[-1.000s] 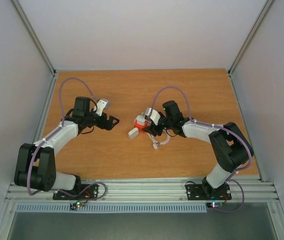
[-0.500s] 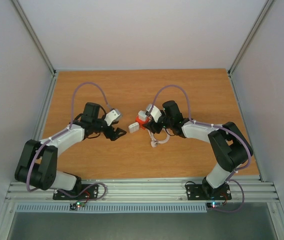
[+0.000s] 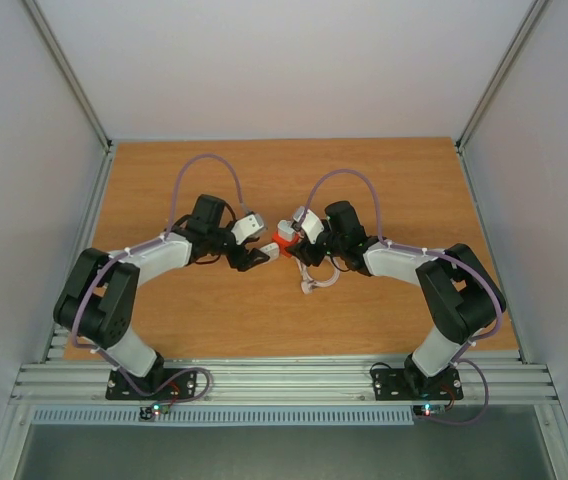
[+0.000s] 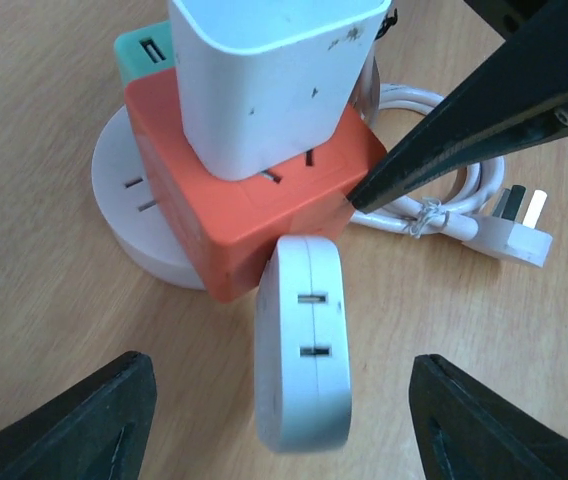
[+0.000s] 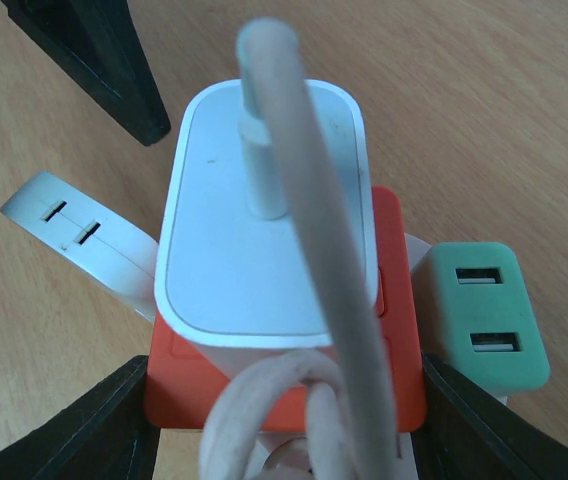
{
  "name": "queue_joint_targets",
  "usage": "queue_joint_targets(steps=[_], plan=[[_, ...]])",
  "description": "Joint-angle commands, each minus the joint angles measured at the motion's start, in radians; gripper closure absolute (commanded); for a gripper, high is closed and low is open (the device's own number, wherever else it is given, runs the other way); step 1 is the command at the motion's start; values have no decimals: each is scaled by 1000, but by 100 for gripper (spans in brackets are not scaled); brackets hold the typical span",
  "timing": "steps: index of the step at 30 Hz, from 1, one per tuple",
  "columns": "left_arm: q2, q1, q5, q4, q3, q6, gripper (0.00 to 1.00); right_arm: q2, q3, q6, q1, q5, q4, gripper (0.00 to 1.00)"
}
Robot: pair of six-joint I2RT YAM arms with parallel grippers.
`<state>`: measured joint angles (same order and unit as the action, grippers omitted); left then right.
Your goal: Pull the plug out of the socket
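The socket point(image 4: 134, 220) is a red cube over a round pale disc. A white block point(image 4: 264, 80) stands on the cube and a green adapter point(image 4: 144, 50) sits behind it. A flat white plug point(image 4: 302, 345) sticks out from the cube's near side. My left gripper point(image 4: 299, 425) is open, one finger point(image 4: 94, 430) on each side of that plug and apart from it. My right gripper point(image 5: 284, 430) is shut on the red cube point(image 5: 399, 300), with fingers point(image 5: 94, 430) against both sides. In the top view the stack point(image 3: 282, 243) sits mid-table between both grippers.
A white cable point(image 4: 454, 205) with a pinned plug end point(image 4: 509, 225) lies coiled on the wooden table point(image 3: 214, 310) right of the stack. Its thick lead point(image 5: 304, 200) rises from the white block point(image 5: 254, 280). Metal rails point(image 3: 284, 378) run along the near edge.
My left arm has swung right to the stack, so its jaws now straddle the flat white plug, and they have narrowed. The right gripper has kept its grip, shifting the stack slightly.
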<state>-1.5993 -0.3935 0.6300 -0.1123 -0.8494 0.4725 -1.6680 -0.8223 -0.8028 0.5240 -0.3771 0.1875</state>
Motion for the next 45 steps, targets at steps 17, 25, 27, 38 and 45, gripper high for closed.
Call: queue_joint_targets(steps=[17, 25, 27, 38, 45], plan=[[-56, -39, -59, -34, -60, 49, 62, -31, 8, 42, -6, 78, 22, 62], [-39, -39, -67, -59, -47, 59, 77, -27, 19, 40, -6, 90, 31, 64], [-31, -39, -75, -64, -44, 56, 80, -29, 23, 38, -5, 98, 37, 65], [24, -39, -78, -121, 9, 128, 86, -45, 35, 50, -6, 165, 66, 67], [67, -39, -107, -151, 50, 199, 86, -56, 44, 49, -6, 197, 70, 68]])
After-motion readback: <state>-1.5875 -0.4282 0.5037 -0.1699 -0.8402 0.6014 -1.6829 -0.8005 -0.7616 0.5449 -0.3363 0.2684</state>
